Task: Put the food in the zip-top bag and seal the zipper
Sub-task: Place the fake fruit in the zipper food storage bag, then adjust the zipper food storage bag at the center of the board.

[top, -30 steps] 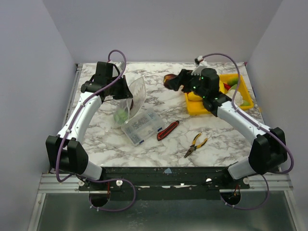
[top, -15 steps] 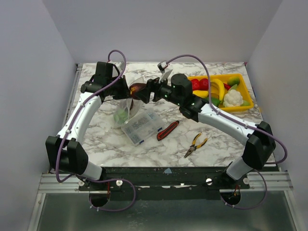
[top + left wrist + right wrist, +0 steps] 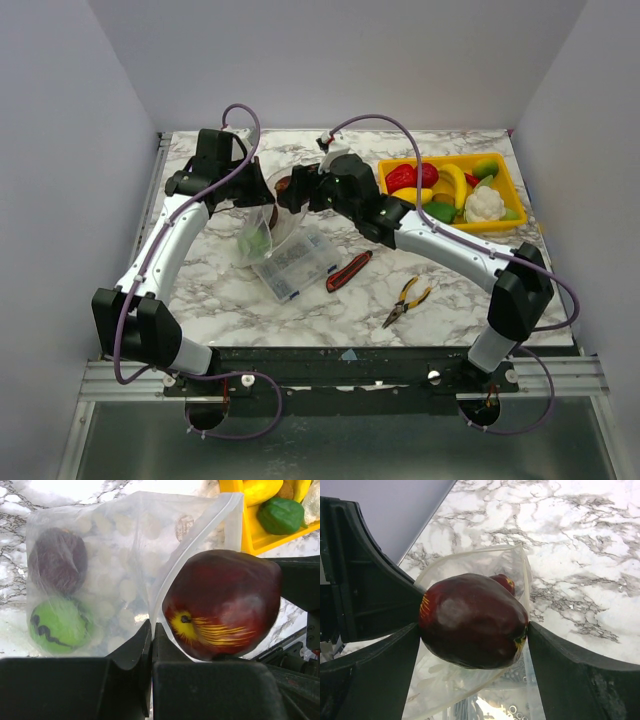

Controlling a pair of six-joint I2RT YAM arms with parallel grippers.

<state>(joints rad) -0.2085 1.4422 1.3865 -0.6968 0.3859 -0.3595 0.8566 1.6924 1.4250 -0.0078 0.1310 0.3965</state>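
Right end effector (image 3: 472,632) grips maroon apple (image 3: 470,612) over the zip-top bag (image 3: 115,555); left end effector (image 3: 151,647) pinches its edge. A snag could spill it.

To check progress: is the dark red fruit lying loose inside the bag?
No, the fruit is clamped between the right fingers at the mouth of the bag.
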